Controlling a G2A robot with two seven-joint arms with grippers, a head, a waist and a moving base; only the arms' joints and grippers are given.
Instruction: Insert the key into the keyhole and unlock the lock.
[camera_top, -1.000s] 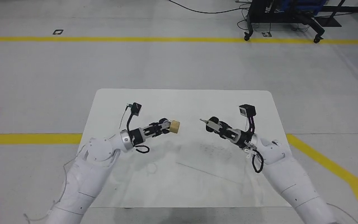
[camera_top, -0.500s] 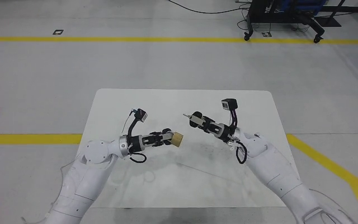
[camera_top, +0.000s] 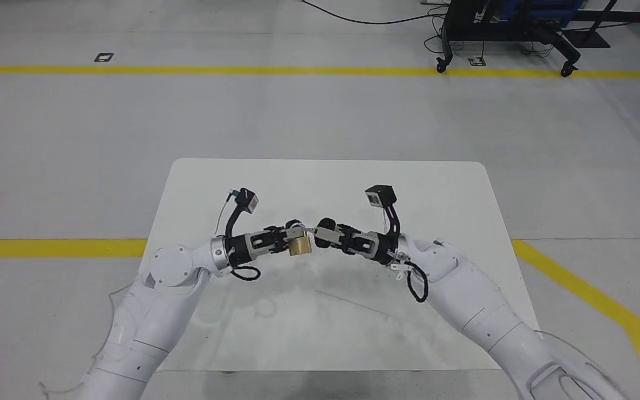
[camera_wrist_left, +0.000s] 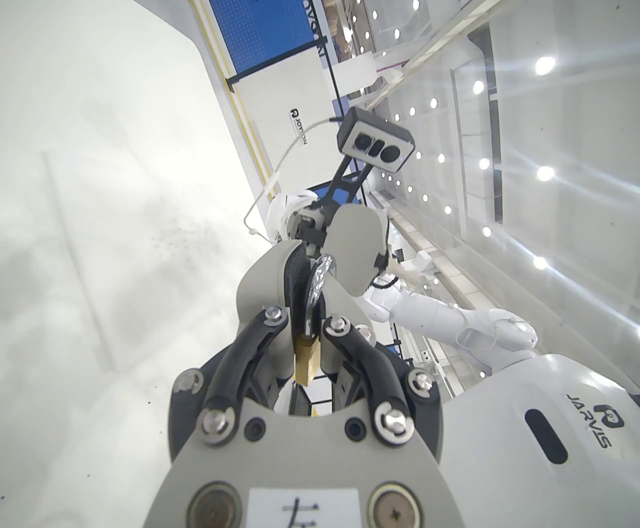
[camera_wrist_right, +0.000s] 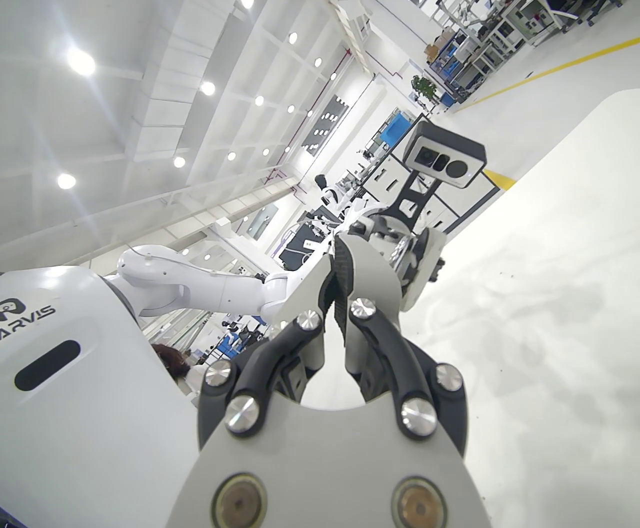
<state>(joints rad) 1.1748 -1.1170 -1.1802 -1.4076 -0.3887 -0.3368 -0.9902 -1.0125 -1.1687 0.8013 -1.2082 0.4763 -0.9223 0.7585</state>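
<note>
The left hand (camera_top: 288, 238) is clamped on the brass lock (camera_top: 298, 244), held above the middle of the worktop (camera_top: 420, 200). The right hand (camera_top: 326, 230) is pinched shut on the key (camera_top: 312, 234), whose tip meets the lock; whether it is seated cannot be told. Both are small, rigid, probably slick metal, so grip the key's flat head and the lock's body firmly.

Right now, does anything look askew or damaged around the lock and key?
The lock sits askew, its body turned toward the front. The left gripper clamps the small brass padlock, the right gripper holds the slim silver key at it, above the white table. Tip seating is hidden.
</note>
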